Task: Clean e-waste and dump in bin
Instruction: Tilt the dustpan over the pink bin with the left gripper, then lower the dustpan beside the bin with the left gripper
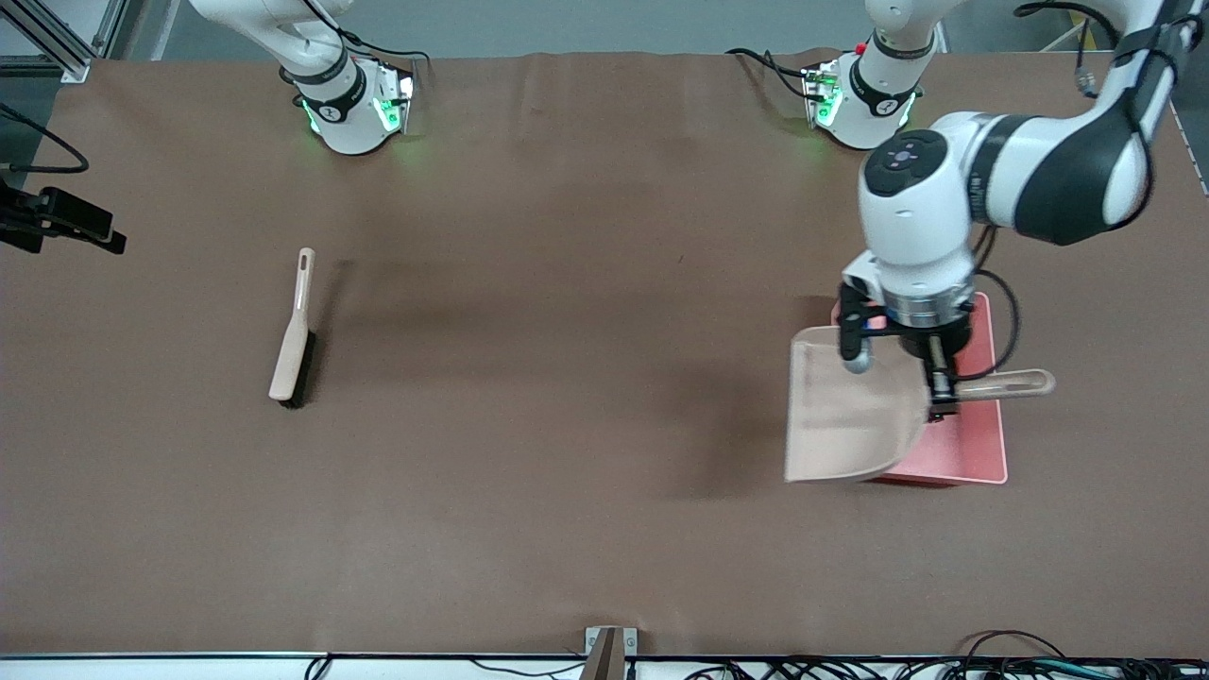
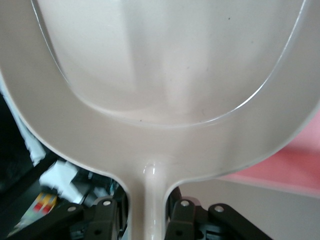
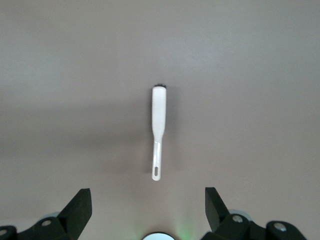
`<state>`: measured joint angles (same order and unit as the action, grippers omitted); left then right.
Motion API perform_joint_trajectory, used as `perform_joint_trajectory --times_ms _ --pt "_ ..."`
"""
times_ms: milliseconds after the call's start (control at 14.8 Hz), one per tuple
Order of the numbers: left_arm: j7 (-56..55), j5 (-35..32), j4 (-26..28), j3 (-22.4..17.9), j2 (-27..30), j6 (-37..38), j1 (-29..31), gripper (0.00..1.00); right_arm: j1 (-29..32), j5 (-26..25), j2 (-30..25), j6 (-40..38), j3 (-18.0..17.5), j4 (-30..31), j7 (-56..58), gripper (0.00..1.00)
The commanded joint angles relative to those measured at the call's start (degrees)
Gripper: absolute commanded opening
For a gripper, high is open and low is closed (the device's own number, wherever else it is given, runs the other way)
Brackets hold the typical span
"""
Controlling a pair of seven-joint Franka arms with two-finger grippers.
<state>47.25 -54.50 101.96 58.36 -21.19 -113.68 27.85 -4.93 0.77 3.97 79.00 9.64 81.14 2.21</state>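
My left arm comes in from the upper right of the front view, elbow bent, wrist slanting down at the middle right of the frame. The left gripper [image 1: 940, 378] has its fingers pressed together on the handle of the beige dustpan [image 1: 850, 411], holding it in the air over the pink bin [image 1: 978, 444]. The pan covers the part of the bin toward the right arm's end, so I cannot see inside the bin, and the e-waste shows in no view.

The left wrist view fills with the dustpan [image 2: 165, 95], its scoop bare, its handle running down between the fingers [image 2: 182, 222], and a strip of the bin [image 2: 295, 165] at the right edge.

The right arm waits high; its wrist view and the left edge of the front view show the right gripper [image 3: 148, 210], its fingers spread wide above the brush [image 3: 158, 127]. In the front view the brush [image 1: 293, 335] lies at middle left on the brown table [image 1: 567, 378], well apart from the bin.
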Motion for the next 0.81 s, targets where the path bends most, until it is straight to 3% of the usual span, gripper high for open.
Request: perform_joint_trajectory --times_ms 0,542,745 --pt "-4.87 2.03 -4.39 0.17 -6.56 1.09 -4.53 0.03 -0.17 -1.56 0.07 -2.0 0.21 -0.81 -1.24 1.0" --pt "-21.48 1.24 -5.81 -1.49 -19.5 1.0 -16.85 0.03 1.41 -1.21 0.25 -1.57 0.56 -0.46 -1.6 1.0" --pt "-23.52 1.41 -5.9 -7.97 -20.12 1.0 -25.27 0.04 0.8 -1.29 0.34 -0.43 0.21 -0.37 -1.6 1.0"
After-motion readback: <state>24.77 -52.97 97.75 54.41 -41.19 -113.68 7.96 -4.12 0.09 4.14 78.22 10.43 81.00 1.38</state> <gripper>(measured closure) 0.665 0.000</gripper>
